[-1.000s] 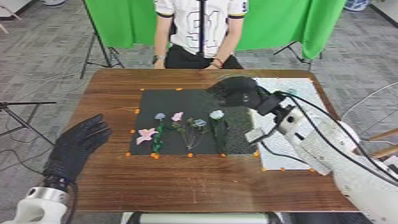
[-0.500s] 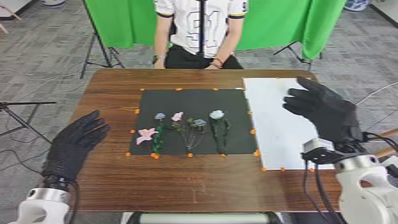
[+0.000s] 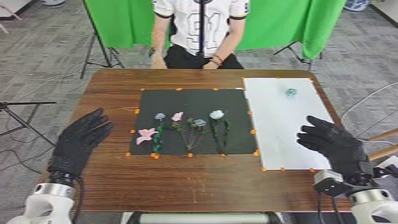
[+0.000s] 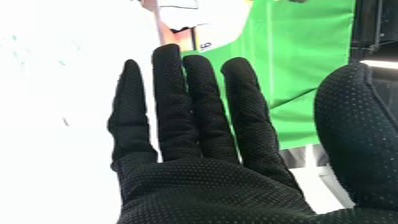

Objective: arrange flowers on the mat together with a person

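Fingers [image 4: 173, 100] of the right hand [image 3: 333, 147] are straight and set slightly apart, with the thumb well out to the side and nothing held; that hand is over the right side of the brown wooden table [image 3: 204, 187], by the near part of a white sheet [image 3: 275, 122]. On the left hand [image 3: 75, 150], over the table's left edge, the fingers are extended and close together. Between the hands, well apart from both, a black mat [image 3: 182, 100] lies flat just beside the white sheet, orange marks dotted round its edges. Behind the table is a green curtain [image 3: 124, 27], and the floor [image 3: 44, 60] is grey, with a black stand [image 3: 105, 42] on the left. Five flower heads lie on the mat: two pink, one a wide-open pink flower [image 3: 146, 134] at the left, the other a smaller pink flower [image 3: 177, 116]; two pale blue, a small blue flower [image 3: 160, 116] and another blue flower [image 3: 200, 122]; and a white flower [image 3: 217, 114] at the right. Green stems [image 3: 191, 140] run toward the mat's near edge. One small teal piece [image 3: 291, 92], too small to make out, lies on the far part of the white sheet.
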`<action>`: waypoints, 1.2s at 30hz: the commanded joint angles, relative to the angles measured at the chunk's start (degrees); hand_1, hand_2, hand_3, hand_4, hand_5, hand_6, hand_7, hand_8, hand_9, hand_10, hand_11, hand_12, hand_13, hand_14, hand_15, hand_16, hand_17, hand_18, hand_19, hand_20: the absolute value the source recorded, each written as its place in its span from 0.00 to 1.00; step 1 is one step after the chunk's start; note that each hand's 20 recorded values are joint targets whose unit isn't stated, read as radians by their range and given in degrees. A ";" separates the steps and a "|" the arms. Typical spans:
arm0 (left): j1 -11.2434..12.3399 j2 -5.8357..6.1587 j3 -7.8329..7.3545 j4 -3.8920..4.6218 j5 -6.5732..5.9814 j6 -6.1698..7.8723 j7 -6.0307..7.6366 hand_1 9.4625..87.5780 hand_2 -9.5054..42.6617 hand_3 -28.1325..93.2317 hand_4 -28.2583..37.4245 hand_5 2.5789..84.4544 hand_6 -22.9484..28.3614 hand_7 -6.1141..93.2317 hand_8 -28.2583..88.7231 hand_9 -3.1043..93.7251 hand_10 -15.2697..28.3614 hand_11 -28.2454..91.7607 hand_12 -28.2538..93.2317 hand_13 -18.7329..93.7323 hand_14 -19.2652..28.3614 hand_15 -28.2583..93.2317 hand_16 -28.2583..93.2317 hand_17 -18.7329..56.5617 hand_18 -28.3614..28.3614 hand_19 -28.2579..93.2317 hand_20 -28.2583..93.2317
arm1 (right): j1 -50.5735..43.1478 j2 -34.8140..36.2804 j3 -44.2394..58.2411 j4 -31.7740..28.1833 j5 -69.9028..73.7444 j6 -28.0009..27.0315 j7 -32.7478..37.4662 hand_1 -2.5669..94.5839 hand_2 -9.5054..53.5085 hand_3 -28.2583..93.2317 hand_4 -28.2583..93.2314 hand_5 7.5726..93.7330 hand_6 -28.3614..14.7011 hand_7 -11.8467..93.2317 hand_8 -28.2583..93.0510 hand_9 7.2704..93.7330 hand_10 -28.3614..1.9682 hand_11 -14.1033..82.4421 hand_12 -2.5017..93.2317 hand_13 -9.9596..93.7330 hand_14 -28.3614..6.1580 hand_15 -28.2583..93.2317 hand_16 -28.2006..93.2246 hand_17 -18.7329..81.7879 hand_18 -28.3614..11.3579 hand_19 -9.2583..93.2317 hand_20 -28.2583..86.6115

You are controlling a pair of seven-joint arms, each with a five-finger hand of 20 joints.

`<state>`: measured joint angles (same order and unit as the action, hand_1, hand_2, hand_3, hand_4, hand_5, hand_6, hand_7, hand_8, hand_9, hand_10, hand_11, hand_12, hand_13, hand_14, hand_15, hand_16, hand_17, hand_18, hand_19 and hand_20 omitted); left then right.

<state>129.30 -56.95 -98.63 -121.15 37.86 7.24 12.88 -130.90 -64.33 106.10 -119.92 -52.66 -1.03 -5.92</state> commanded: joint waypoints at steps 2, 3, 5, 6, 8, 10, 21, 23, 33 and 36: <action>2.15 -1.00 -0.20 -0.15 -0.38 0.11 -1.10 0.23 0.24 0.83 0.12 0.46 0.57 0.24 0.16 0.38 0.68 0.46 0.34 0.41 0.75 0.55 0.22 0.16 0.87 0.63 0.31 | 1.14 -1.26 -1.49 0.64 -2.15 -1.66 1.11 0.20 0.20 0.96 0.05 0.45 0.55 0.28 0.14 0.45 0.43 0.32 0.27 0.48 0.46 0.50 0.43 0.32 0.18 0.59 0.49; 1.85 -0.85 -0.12 0.08 -0.32 -0.22 -1.04 0.23 0.24 0.83 0.12 0.46 0.57 0.24 0.16 0.38 0.68 0.46 0.34 0.41 0.75 0.55 0.22 0.16 0.87 0.63 0.31 | 1.36 -1.09 -1.36 0.56 -2.73 -2.41 0.81 0.21 0.20 0.96 0.05 0.45 0.54 0.28 0.14 0.45 0.43 0.33 0.27 0.48 0.46 0.50 0.43 0.32 0.18 0.59 0.49; 0.81 -0.60 0.10 0.47 0.22 -0.67 -1.57 0.24 0.24 0.83 0.12 0.46 0.57 0.24 0.16 0.38 0.68 0.46 0.34 0.41 0.75 0.55 0.22 0.16 0.87 0.63 0.31 | 1.21 -0.22 -1.34 0.24 -3.28 -1.56 0.64 0.21 0.19 0.96 0.05 0.45 0.54 0.28 0.14 0.45 0.43 0.33 0.27 0.48 0.46 0.50 0.43 0.32 0.18 0.59 0.49; 0.24 -0.42 0.24 0.58 0.19 -0.85 -1.52 0.23 0.24 0.83 0.12 0.46 0.57 0.24 0.16 0.38 0.68 0.46 0.34 0.41 0.75 0.55 0.22 0.16 0.87 0.63 0.31 | 1.04 0.04 -1.66 -0.13 -3.00 -0.11 0.21 0.21 0.19 0.96 0.05 0.45 0.54 0.28 0.14 0.45 0.43 0.33 0.27 0.48 0.47 0.50 0.43 0.32 0.18 0.59 0.49; -0.12 -0.11 0.15 0.60 0.34 -0.99 -1.61 0.23 0.24 0.83 0.12 0.46 0.56 0.24 0.16 0.38 0.68 0.46 0.34 0.41 0.75 0.55 0.22 0.16 0.87 0.63 0.31 | 1.18 -0.24 -1.99 -0.18 -2.55 -0.48 -0.10 0.20 0.19 0.97 0.05 0.45 0.55 0.28 0.15 0.45 0.43 0.33 0.27 0.48 0.47 0.50 0.43 0.31 0.18 0.59 0.49; 0.76 -0.38 -0.05 0.37 -0.01 -0.54 -1.74 0.23 0.24 0.83 0.12 0.46 0.56 0.24 0.16 0.38 0.68 0.46 0.34 0.41 0.75 0.55 0.22 0.16 0.87 0.63 0.31 | 1.95 -0.68 -2.65 0.37 -3.33 -1.34 0.88 0.21 0.19 0.97 0.05 0.45 0.55 0.28 0.15 0.45 0.43 0.33 0.27 0.48 0.46 0.50 0.43 0.31 0.18 0.59 0.49; 1.10 -1.64 0.36 0.46 -0.14 -1.03 -2.44 0.23 0.24 0.83 0.12 0.46 0.56 0.24 0.16 0.38 0.68 0.46 0.34 0.41 0.75 0.55 0.22 0.15 0.87 0.63 0.31 | 2.57 -0.83 -5.75 0.75 -3.17 2.89 -1.24 0.21 0.20 0.98 0.05 0.48 0.57 0.31 0.14 0.48 0.43 0.35 0.27 0.50 0.47 0.52 0.43 0.32 0.18 0.60 0.50; 1.60 -1.78 0.05 0.32 0.40 -1.29 -2.51 0.23 0.24 0.83 0.12 0.46 0.57 0.24 0.16 0.38 0.68 0.46 0.34 0.41 0.75 0.55 0.22 0.15 0.87 0.63 0.31 | 2.54 -1.00 -5.30 0.74 -3.74 1.93 -1.16 0.21 0.20 0.98 0.05 0.48 0.57 0.31 0.14 0.48 0.43 0.35 0.27 0.50 0.47 0.53 0.43 0.32 0.19 0.60 0.50; 2.90 -1.85 -0.72 -0.35 -0.46 0.17 -1.98 0.23 0.24 0.83 0.12 0.46 0.56 0.24 0.16 0.38 0.68 0.46 0.34 0.41 0.75 0.55 0.22 0.15 0.87 0.63 0.31 | 2.32 -0.17 -4.50 0.13 -2.71 3.57 -3.17 0.21 0.20 0.98 0.05 0.47 0.57 0.31 0.13 0.47 0.43 0.35 0.27 0.50 0.47 0.53 0.42 0.32 0.18 0.60 0.50; 1.96 -1.84 -0.63 -0.12 0.13 -0.14 -2.25 0.23 0.24 0.83 0.12 0.46 0.57 0.24 0.16 0.39 0.68 0.46 0.34 0.41 0.75 0.55 0.22 0.15 0.87 0.63 0.31 | 2.56 1.03 -5.25 0.39 -1.49 6.68 -6.86 0.21 0.20 0.98 0.05 0.47 0.57 0.31 0.13 0.48 0.44 0.35 0.27 0.50 0.47 0.53 0.42 0.32 0.18 0.60 0.50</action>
<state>129.84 -57.92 -98.93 -121.05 37.78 6.65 11.12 -127.80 -64.63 101.05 -119.25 -55.74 2.04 -7.71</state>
